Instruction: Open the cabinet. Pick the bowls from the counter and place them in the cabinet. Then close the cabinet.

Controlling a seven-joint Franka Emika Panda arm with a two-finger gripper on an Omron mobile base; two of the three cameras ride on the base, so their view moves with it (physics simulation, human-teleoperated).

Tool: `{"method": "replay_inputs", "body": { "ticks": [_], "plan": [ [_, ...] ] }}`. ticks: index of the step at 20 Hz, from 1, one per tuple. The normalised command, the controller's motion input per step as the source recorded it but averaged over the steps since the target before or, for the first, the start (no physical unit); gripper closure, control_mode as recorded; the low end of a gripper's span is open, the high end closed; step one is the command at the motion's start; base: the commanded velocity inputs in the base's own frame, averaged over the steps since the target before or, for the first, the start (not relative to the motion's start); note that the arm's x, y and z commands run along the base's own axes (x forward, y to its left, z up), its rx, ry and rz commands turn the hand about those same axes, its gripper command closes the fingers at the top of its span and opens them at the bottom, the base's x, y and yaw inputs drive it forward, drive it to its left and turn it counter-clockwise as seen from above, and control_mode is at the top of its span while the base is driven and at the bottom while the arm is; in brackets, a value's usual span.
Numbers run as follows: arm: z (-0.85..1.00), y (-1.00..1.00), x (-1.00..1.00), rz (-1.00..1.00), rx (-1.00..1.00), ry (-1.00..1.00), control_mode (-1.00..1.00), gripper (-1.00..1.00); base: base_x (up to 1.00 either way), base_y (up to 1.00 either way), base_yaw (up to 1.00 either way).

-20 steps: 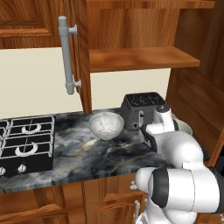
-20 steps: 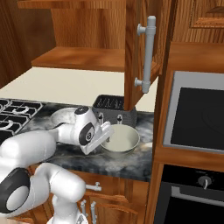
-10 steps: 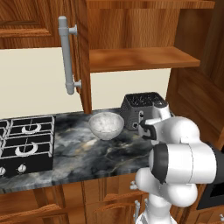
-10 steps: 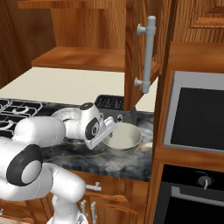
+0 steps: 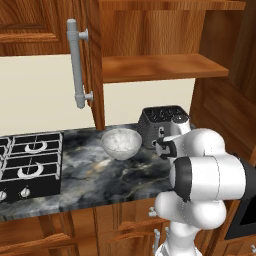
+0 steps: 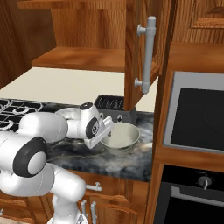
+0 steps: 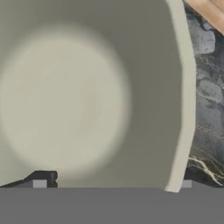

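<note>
- Open cabinet (image 5: 165, 65) on the wall, one door (image 5: 92, 60) swung out with its silver bar handle (image 5: 76, 62) facing the left base camera; top cut off by the frame, shelf (image 6: 83, 59) bare wood.
- Dark marble surface (image 5: 100, 175) under it, right end hidden behind the arm's white bulk in the left base view.
- Arm (image 6: 48, 131) folded low, forearm reaching level across the surface toward the right, wrist bent downward at the bowl.
- Black gas hob (image 5: 30, 160) at the left, cut off by the frame edge.
- Dark toaster (image 5: 160, 122) at the back, partly covered by the arm's wrist (slots still readable).
- Speckled whitish-grey bowl (image 5: 121, 143) standing upright on the surface just left of the toaster, apart from the arm.
- Cream bowl (image 6: 120, 138) on the surface beside the oven front, outside pattern too small to make out; in the hand view, blurred pale inside up close.
- Tool (image 6: 105, 133) spread wide, holding nothing, tilted down at the near rim of the cream bowl; contact with the rim hard to judge.
</note>
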Motion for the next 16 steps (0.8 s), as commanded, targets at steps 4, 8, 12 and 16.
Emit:
{"method": "replay_inputs", "body": {
  "ticks": [4, 8, 12, 16],
  "plan": [
    [-0.23, -0.09, 0.21, 0.00, 0.00, 0.00, -1.00, -1.00, 0.00, 0.00, 0.00],
    [-0.22, -0.13, 0.08, 0.00, 0.00, 0.00, -1.00, 1.00, 0.00, 0.00, 0.00],
    [-0.17, -0.11, 0.00, 0.00, 0.00, -0.01, -1.00, 1.00, 0.00, 0.00, 0.00],
    [-0.08, -0.19, 0.00, 0.00, 0.00, 0.00, -1.00, 1.00, 0.00, 0.00, 0.00]
  ]
}}
